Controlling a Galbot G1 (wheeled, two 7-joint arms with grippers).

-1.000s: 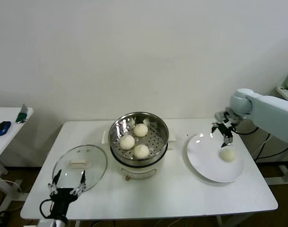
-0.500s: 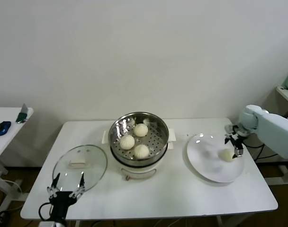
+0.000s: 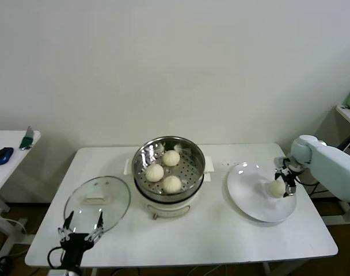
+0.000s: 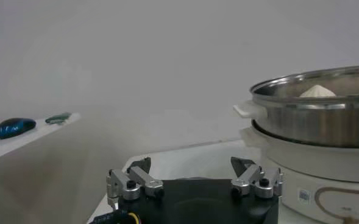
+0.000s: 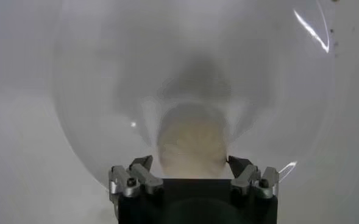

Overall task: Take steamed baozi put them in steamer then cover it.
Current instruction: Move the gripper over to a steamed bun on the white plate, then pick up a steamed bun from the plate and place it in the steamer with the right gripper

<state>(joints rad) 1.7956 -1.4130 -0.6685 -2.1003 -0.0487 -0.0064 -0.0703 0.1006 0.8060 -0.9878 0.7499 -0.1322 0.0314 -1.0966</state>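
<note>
Nearest you, at the front left edge of the white rectangular table [image 3: 221, 236], your left gripper [image 3: 81, 227] waits with its fingers spread wide and nothing between them. Just beyond it the round clear glass cover with a metal rim and white bar handle [image 3: 97, 202] lies flat on the table, beside the steamer and apart from it.

At the middle of the table stands the round shiny stainless-steel steamer on its white base [image 3: 168, 173]. Three small cream-white steamed baozi [image 3: 171, 183] sit on its perforated tray, uncovered.

To your right, the flat round white plate [image 3: 261, 192] holds the fourth cream-white bun [image 3: 276, 188], towards its far right side. Your right gripper [image 3: 286, 183] is down at this bun. In the right wrist view its fingers [image 5: 144, 169] stand on either side of the bun [image 5: 192, 145], spread about as wide as the dough; you cannot tell whether they are pressing on it yet.

Far off to your left, a second white table [image 3: 5, 158] carries a small dark blue object [image 3: 3, 155].
</note>
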